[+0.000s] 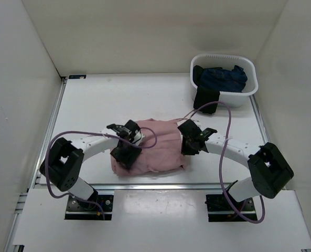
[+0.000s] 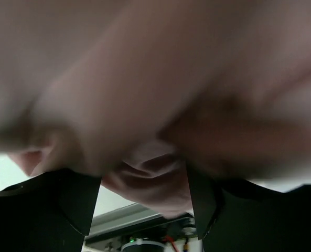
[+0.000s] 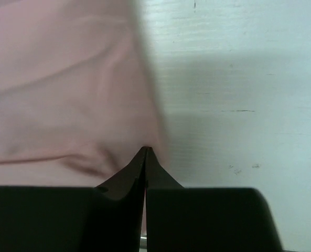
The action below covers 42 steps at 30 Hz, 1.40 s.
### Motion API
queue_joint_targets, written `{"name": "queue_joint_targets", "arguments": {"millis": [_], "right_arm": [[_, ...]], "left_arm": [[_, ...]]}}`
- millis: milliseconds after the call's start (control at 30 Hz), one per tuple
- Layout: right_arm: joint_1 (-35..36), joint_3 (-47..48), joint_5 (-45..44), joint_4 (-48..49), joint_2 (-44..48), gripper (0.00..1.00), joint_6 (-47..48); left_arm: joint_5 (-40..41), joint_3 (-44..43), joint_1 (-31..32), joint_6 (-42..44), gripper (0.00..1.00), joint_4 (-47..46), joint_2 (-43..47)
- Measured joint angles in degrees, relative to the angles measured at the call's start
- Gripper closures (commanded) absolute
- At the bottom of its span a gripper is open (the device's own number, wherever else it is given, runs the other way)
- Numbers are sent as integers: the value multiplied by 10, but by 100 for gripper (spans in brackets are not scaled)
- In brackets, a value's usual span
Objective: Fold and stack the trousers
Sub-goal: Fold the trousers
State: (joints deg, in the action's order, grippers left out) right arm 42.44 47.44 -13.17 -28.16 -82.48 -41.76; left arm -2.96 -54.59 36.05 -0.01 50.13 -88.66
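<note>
Clearly I was mid-fold on the trousers, which lay as a bundle between my two grippers, touching both; my left gripper stood with its jaws apart and a soft bulge of pink cloth between them, not filling the gap; my right gripper was fully closed, its tips meeting right at the cloth's edge, where the fabric puckered, though I could not tell whether a layer was really pinched.

To do this step well, I judged I should test the right pinch before pulling; the cloth is thin and slippery, so a tug would show whether it held; the left jaws needed to close on the whole bunch, not one layer; both sides should then move together and low over the table, or the fold would skew.

Counting: one pair of trousers; two grippers; one white laundry basket, well beyond and to the right of my right gripper; in it a navy garment and a black cloth hanging over its near wall, two as far as I could tell.
</note>
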Motion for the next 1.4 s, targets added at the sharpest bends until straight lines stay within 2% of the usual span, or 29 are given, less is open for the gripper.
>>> {"name": "queue_joint_targets", "arguments": {"millis": [67,133,367,400,433,467,567,767,900,1000,1233,1400], "right_arm": [[-5,-10,12,17,0,100,-6],[-6,-17,21,26,0,100,-12],[-7,-19,34,39,1,99,-16],[-8,-17,30,32,4,93,-15],[-9,-13,26,19,9,83,-14],[-12,-6,21,2,14,45,-12],[-32,37,3,-59,42,1,10],[-129,134,10,-154,102,1,64],[-200,158,23,-209,132,1,89],[-226,159,24,-249,147,1,103],[-236,159,7,-299,181,1,117],[-240,168,-12,-316,202,1,120]], "left_arm": [[39,49,7,0,27,-17,12],[73,77,14,0,21,-27,36],[136,87,24,0,10,-53,77],[140,83,24,1,8,-52,78],[143,77,24,2,7,-49,78],[145,68,24,1,4,-43,78],[140,26,15,1,0,-19,88],[133,-54,-60,2,0,20,203],[148,-70,-159,1,0,30,322],[165,-56,-233,1,0,38,367],[164,14,-395,1,0,60,356],[118,17,-492,0,0,55,362]]}}
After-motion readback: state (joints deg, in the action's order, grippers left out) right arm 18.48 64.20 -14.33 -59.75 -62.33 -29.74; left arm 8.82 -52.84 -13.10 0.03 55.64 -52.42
